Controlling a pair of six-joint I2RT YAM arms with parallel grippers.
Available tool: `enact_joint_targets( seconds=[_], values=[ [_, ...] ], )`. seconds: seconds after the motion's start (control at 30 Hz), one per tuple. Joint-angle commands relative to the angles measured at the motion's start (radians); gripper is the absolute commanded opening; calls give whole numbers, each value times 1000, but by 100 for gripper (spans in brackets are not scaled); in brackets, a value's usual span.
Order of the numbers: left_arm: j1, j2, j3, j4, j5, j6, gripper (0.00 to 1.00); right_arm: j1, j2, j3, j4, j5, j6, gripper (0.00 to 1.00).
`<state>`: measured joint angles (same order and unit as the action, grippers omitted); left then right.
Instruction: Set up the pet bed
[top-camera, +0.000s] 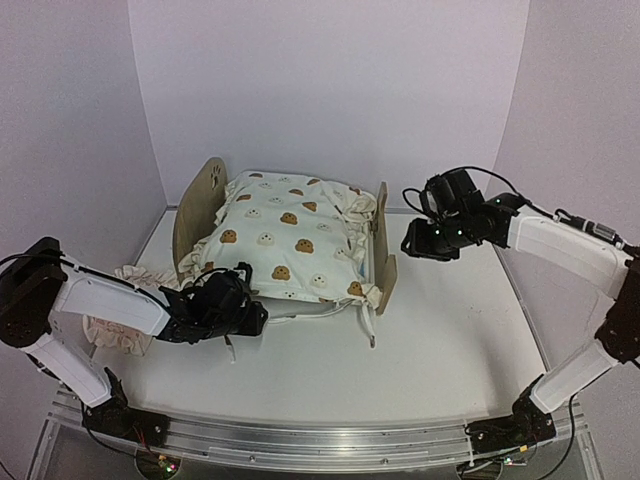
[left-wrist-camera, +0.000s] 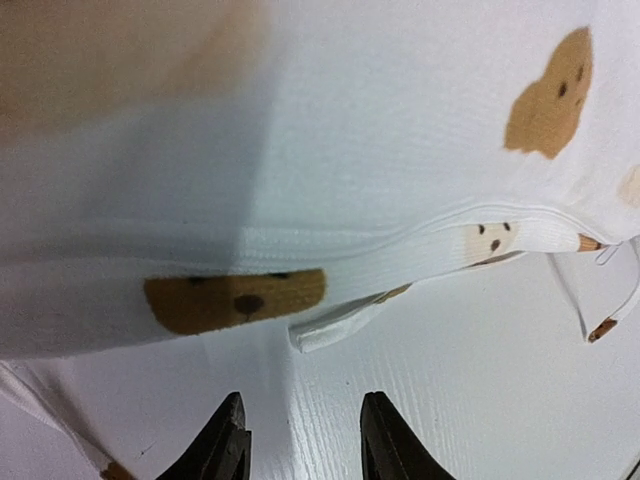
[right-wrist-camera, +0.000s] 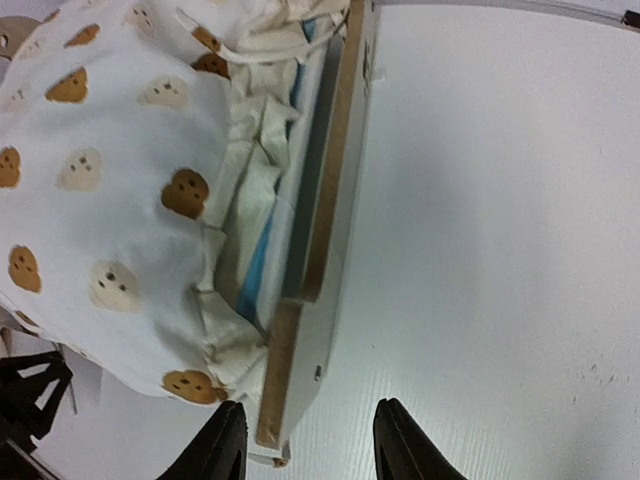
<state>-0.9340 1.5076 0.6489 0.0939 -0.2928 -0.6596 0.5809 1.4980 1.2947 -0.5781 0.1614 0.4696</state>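
Observation:
The pet bed stands mid-table, its rounded headboard on the left and its low footboard on the right. A cream bear-print quilt lies bunched over it and covers most of the striped mattress, which shows as a blue strip along the footboard. My left gripper is open at the quilt's near edge, nothing between its fingers, with a quilt tie just ahead. My right gripper hangs open by the footboard's near end, holding nothing.
A pinkish ruffled pillow lies on the table left of the bed, partly behind my left arm. Quilt ties trail onto the table in front of the bed. White walls close in the back and sides.

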Motion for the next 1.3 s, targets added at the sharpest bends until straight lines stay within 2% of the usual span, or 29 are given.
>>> enact_joint_targets(
  seconds=[0.0, 0.07, 0.2, 0.3, 0.4, 0.7, 0.87, 0.97, 1.1, 1.27],
  values=[
    [1, -59, -6, -62, -51, 5, 38, -47, 144, 181, -33, -104, -19, 46],
    [1, -69, -2, -84, -77, 5, 38, -67, 222, 255, -48, -144, -18, 44],
    [3, -68, 19, -131, -107, 7, 37, -102, 362, 365, -80, -220, -21, 29],
    [5, -61, 40, -155, -131, 14, 35, -105, 425, 385, -91, -272, -29, 20],
    [11, -63, 48, -155, -140, 28, 35, -105, 429, 354, -91, -297, -29, 15],
    [80, -30, 96, -130, -106, 88, 33, -104, 323, 182, -87, -399, -42, 8],
    [142, 2, 119, -99, -57, 111, 32, -96, 223, 32, -86, -446, -24, 6],
    [160, 28, 137, -69, -40, 123, 31, -53, 142, -80, -79, -440, -2, 6],
    [168, 39, 153, -61, -45, 134, 30, 69, 33, -210, -62, -406, 14, 6],
    [173, 39, 158, -60, -68, 135, 30, 158, -68, -278, -22, -458, 25, 7]
  ],
)
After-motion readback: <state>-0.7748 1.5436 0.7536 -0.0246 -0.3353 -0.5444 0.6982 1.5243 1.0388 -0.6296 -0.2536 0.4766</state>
